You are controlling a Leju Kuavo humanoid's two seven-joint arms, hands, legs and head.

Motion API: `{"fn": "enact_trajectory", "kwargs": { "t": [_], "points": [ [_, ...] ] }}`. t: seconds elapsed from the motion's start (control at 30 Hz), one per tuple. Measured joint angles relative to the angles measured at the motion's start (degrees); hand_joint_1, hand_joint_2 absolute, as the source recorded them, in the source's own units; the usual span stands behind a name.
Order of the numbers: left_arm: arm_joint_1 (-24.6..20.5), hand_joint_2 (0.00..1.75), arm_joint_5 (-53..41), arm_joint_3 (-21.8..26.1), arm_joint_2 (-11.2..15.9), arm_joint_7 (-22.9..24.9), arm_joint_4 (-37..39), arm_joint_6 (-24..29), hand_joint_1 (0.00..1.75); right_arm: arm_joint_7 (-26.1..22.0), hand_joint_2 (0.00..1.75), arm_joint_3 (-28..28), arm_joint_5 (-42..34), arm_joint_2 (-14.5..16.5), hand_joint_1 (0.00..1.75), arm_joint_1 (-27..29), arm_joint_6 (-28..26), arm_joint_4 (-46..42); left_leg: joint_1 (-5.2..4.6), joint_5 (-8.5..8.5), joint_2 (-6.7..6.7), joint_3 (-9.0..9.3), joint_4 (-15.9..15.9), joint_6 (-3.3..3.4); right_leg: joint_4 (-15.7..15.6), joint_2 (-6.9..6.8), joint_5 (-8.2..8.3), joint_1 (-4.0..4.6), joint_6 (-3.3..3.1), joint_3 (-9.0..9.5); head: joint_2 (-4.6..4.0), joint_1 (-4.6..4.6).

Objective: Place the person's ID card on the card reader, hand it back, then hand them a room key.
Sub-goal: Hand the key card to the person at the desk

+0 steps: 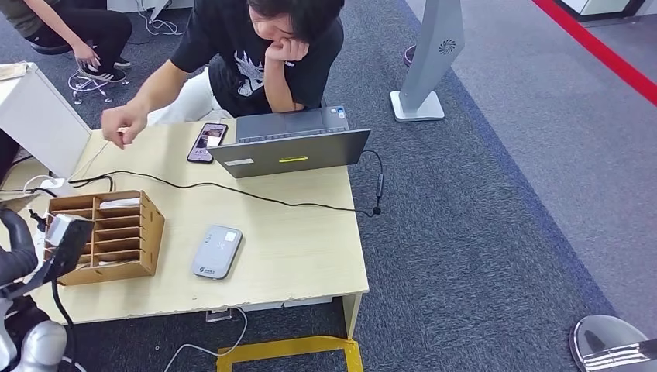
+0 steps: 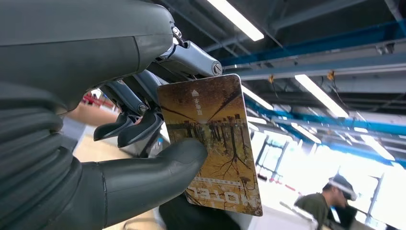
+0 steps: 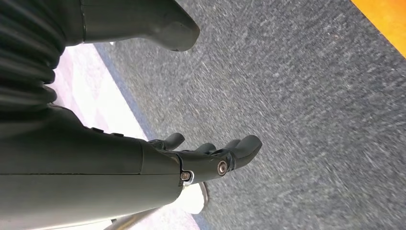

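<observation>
Office-like lab, grey carpet (image 1: 480,232), wooden desk (image 1: 302,256), laptop (image 1: 290,151), ceiling strip lights (image 2: 234,19)

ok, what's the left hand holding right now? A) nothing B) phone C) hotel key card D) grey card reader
C: in the left wrist view the left hand pinches a key card printed HOTEL between its thumb and fingers; the grey card reader and the phone lie on the table.

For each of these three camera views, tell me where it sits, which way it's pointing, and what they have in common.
Head view: high on the robot, looking down at the table, card reader and a seated person; left arm at the lower left.
Left wrist view: behind the left hand, facing up at ceiling lights; thumb and fingers pinch the room key.
Right wrist view: behind the hanging right hand, facing carpet.
Shared: head and left wrist views both show the left hand.
</observation>
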Motion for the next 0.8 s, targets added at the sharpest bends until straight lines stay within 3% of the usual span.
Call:
{"fn": "enact_trajectory", "kwargs": {
  "t": [0.33,0.63,0.8],
  "points": [
    [-12.0,1.75,-1.6,1.5,0.6,-0.7,14.5,2.5,1.75,0.1,1.75,0.7,0.5,0.0,0.0,-1.1,1.0,0.0,-0.03,0.02,0.0,-0.03,0.0,-0.02,0.0,0.02,0.03,0.0,0.01,-0.05,0.0,0.02],
    [-13.0,1.75,4.2,0.3,-2.6,-4.4,15.9,1.3,1.75,0.3,1.75,1.2,0.7,0.0,0.0,-1.2,0.7,0.0,-0.03,0.01,0.02,-0.08,0.0,-0.02,0.0,0.04,0.03,-0.01,0.01,-0.13,0.0,0.03],
    [-12.3,1.75,7.6,-1.9,-4.8,-5.5,14.1,-0.6,1.13,0.3,1.75,1.3,0.7,0.1,0.0,-1.2,0.7,0.0,-0.03,0.01,0.12,-0.08,0.0,-0.02,0.0,0.14,0.04,-0.01,0.03,-0.15,0.0,0.04]
  ]
}}
